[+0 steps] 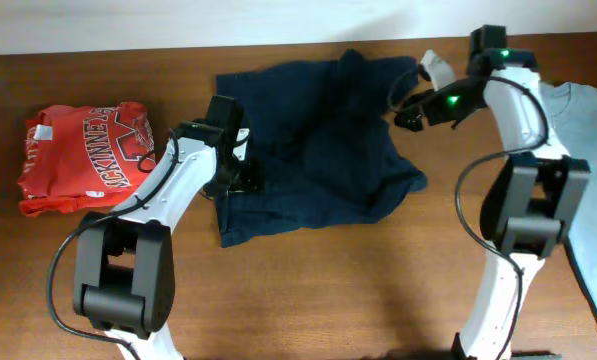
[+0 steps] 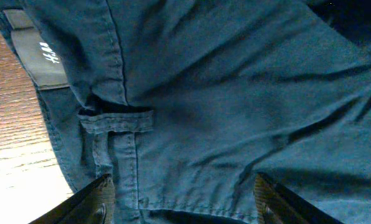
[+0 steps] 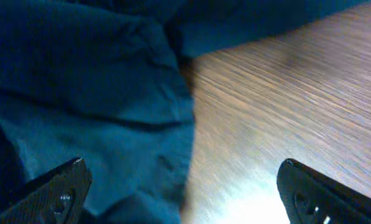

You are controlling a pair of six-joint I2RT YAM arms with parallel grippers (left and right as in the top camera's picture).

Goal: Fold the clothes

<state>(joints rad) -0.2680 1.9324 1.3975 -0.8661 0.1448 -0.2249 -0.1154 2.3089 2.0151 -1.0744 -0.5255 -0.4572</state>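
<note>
One dark navy garment, the clothes (image 1: 318,140), lies rumpled in the middle of the brown wooden worktop (image 1: 358,290). Over its waistband edge the left gripper (image 2: 185,186) hovers, spread; the right gripper (image 3: 182,180), likewise spread, hangs at its upper right corner. A red shirt (image 1: 83,155) lies left of it, a pale T-shirt (image 1: 588,130) to its right.

Overhead: table (image 1: 328,290) seen at a slant from above, at a distance.
Left wrist: navy garment (image 2: 235,93) viewed very close.
Right wrist: navy garment edge and table viewed close.
Shared: navy garment, by all.
</note>
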